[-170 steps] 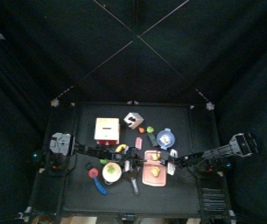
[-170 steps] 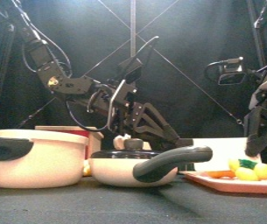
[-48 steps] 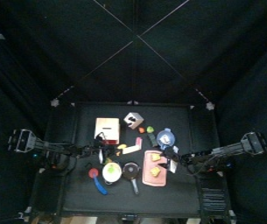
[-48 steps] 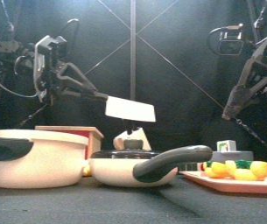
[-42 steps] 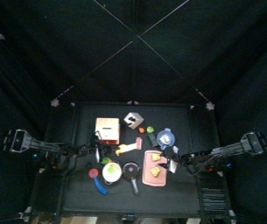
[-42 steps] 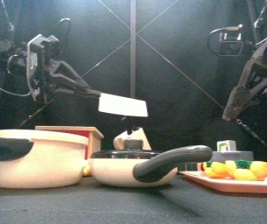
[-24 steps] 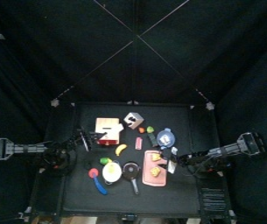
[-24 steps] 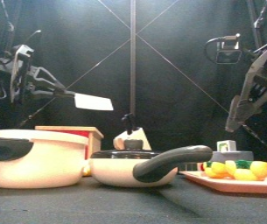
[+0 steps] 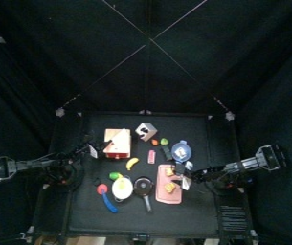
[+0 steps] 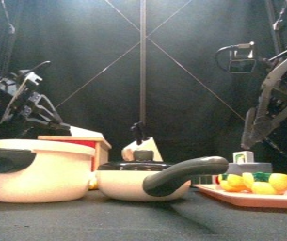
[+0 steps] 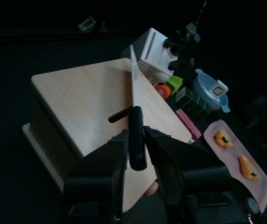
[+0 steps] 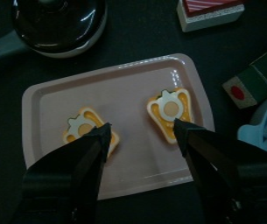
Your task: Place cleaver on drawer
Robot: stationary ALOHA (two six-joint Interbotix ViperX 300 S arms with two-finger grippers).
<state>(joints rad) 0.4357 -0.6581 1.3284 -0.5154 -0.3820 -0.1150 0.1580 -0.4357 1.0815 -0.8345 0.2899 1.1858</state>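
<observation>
The drawer (image 9: 115,142) has a cream top and a red face (image 10: 102,151) and stands at the table's back left. My left gripper (image 9: 88,153) is shut on the cleaver's black handle (image 11: 130,140). The pale blade (image 10: 90,135) lies low and nearly flat over the drawer's top (image 11: 83,105). I cannot tell if it touches. My right gripper (image 12: 147,162) is open and empty, hovering over a pink tray (image 12: 66,105) with two pepper slices.
A cream pot (image 10: 39,169) and a lidded pan (image 10: 152,174) stand near the front edge. A grey-white block (image 9: 145,130) sits right of the drawer. Small toy foods lie across the table's middle (image 9: 142,163).
My left arm has carried the cleaver from over the table's middle leftward and up to the drawer's top, with the blade tipping flatter. The right arm has barely moved.
</observation>
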